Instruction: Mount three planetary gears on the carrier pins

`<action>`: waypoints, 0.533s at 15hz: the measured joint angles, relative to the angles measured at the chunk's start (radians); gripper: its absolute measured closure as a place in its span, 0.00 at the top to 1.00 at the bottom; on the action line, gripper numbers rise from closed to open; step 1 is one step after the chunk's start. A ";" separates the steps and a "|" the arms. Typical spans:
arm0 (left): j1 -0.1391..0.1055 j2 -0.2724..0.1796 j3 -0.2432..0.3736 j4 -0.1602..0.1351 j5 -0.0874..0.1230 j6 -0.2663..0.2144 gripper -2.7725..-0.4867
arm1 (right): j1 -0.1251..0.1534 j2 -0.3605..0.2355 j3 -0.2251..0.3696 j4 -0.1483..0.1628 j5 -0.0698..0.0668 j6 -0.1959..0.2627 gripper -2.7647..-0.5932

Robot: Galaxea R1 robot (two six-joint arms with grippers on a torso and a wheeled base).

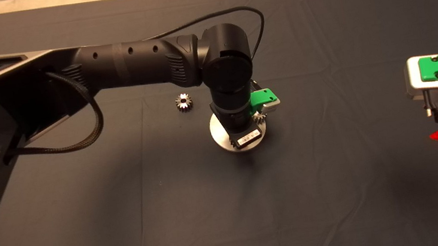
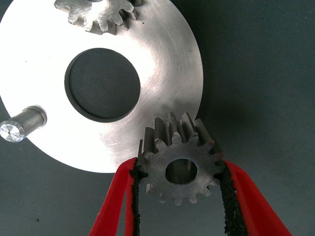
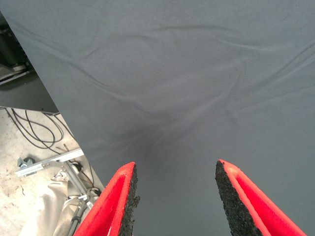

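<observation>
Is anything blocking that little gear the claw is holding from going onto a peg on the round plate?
Nothing visible blocks it. The left gripper holds a planetary gear at the disc edge. One bare carrier pin stands free across the disc; another gear sits at the far rim. A third gear lies on the mat, apart.

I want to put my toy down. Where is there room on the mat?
Bare mat spreads nearer than the disc, and between disc and right gripper. It is crowded at the disc, where the left gripper holds a gear; a loose gear lies nearby.
</observation>
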 joint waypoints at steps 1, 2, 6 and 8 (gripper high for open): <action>0.000 0.000 0.000 0.000 0.000 0.000 0.15 | 0.006 -0.001 0.000 0.001 0.000 0.000 0.26; 0.002 0.000 0.000 0.000 0.000 0.000 0.15 | 0.010 -0.002 0.000 0.003 0.000 0.000 0.26; 0.009 0.000 0.000 0.000 0.000 0.000 0.15 | 0.014 -0.002 0.000 0.010 0.000 0.000 0.26; 0.011 0.000 0.000 0.001 0.000 0.000 0.15 | 0.019 -0.002 0.000 0.013 0.000 0.000 0.26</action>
